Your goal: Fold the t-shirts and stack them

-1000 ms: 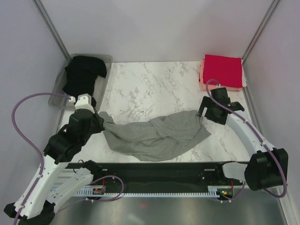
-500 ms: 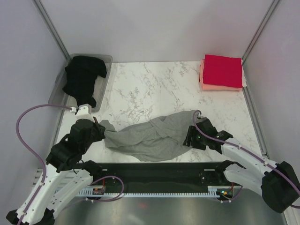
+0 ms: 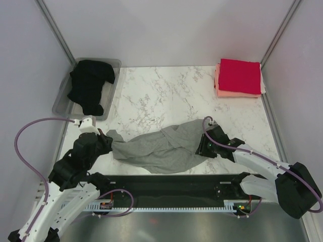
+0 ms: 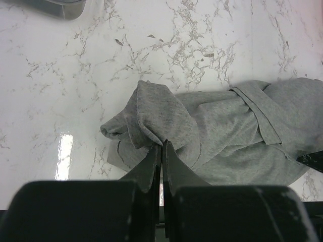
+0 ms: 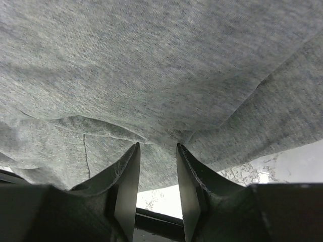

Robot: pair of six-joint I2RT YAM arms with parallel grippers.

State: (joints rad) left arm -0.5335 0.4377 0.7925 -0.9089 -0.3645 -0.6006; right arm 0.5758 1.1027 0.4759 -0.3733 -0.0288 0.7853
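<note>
A heather-grey t-shirt (image 3: 161, 148) lies crumpled and twisted across the near middle of the marble table (image 3: 166, 96). My left gripper (image 3: 104, 140) is shut on its bunched left end; in the left wrist view the fingertips (image 4: 161, 146) pinch a fold of the grey cloth (image 4: 217, 121). My right gripper (image 3: 206, 146) sits at the shirt's right edge, jaws apart, with grey cloth (image 5: 151, 65) lying beneath the tips (image 5: 157, 146). A black t-shirt (image 3: 91, 85) lies heaped in the bin. A folded red t-shirt (image 3: 239, 74) rests on a folded salmon-pink one (image 3: 234, 94) at the back right.
The clear plastic bin (image 3: 115, 64) stands at the back left, its corner also in the left wrist view (image 4: 60, 6). Grey walls with metal posts (image 3: 55, 30) close in both sides. A black rail (image 3: 166, 189) runs along the near edge between the arm bases.
My right arm has swung from near the red stack down to the grey shirt's right edge, its jaws narrowing. The left gripper has drawn the shirt's left end slightly nearer.
</note>
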